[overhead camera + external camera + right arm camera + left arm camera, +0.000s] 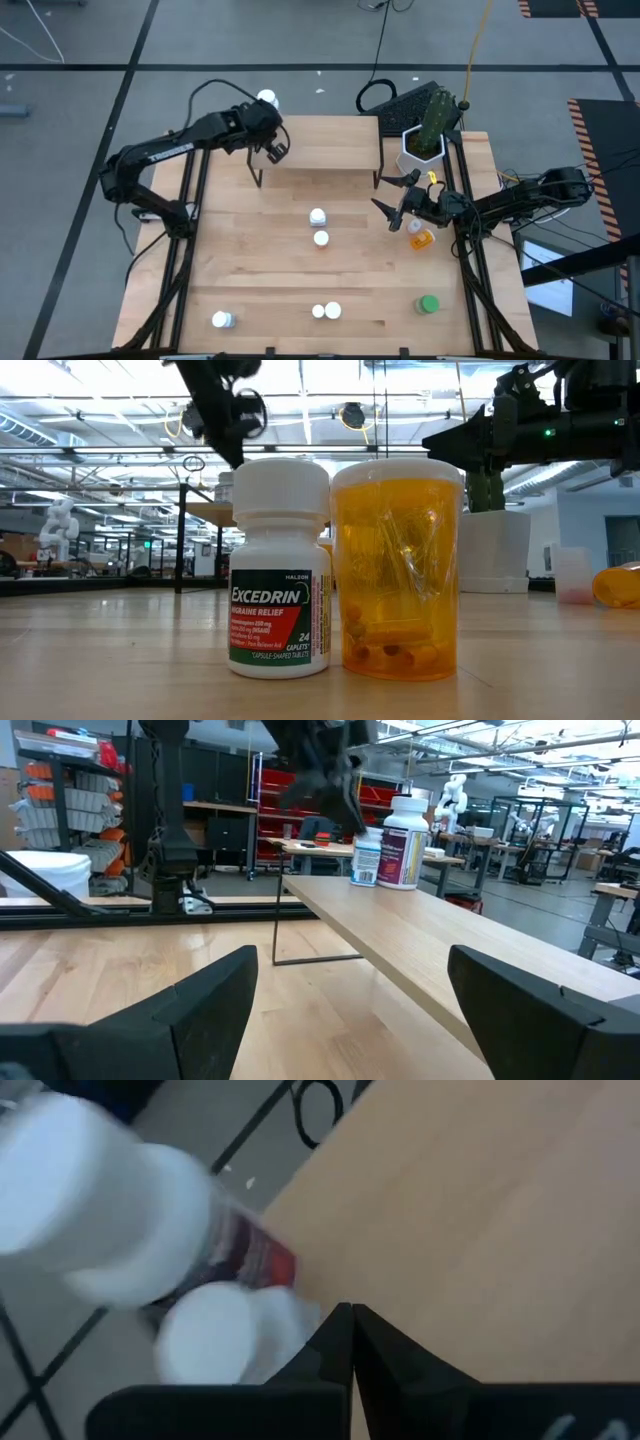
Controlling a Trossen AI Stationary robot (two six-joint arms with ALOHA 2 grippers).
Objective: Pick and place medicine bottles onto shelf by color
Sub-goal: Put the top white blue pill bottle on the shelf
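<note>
Shelf [320, 150]; left jaws closed, right apart.

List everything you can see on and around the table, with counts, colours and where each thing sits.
white bottles: six, white; one mid-table, two along the near edge, one beside the lying orange bottle, two on the shelf's far left corner
orange bottles: three, orange; one lying on the right side, one standing mid-table, one at the near edge
green bottle: one, green, near right corner
shelf: one, light wood, far middle
plant pot: one, white, with cactus, right of shelf
chair: one, black, behind table
left gripper: shut, at shelf's left end
right gripper: open, off shelf's right end
</note>
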